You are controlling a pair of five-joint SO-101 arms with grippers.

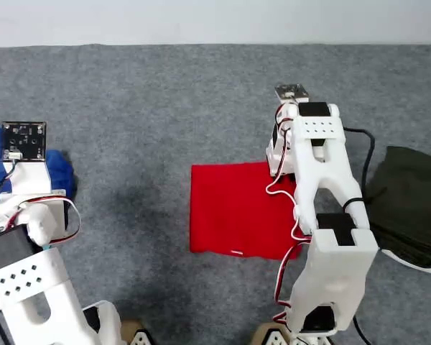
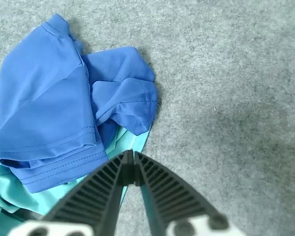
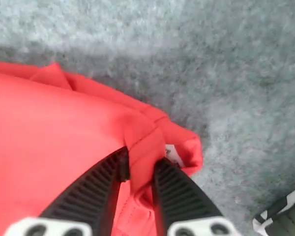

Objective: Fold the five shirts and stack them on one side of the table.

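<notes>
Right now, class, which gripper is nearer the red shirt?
Right. The right gripper pinches the red shirt; the left gripper hangs shut beside the blue shirt, far off.

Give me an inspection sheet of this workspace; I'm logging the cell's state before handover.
Surface: grey carpet covers the table.
Job's things: red shirt folded flat in the middle; blue shirt crumpled on a teal shirt at the left edge; dark garment pile at the right edge, with a white edge showing beneath.
Clutter: nothing seen.
Grippers: left end effector shut and empty by the blue shirt; right end effector shut on a fold at the red shirt's corner.
Cables: red and white wires along the arms; black cable beside the right arm.
Surroundings: pale wall behind the table.
</notes>
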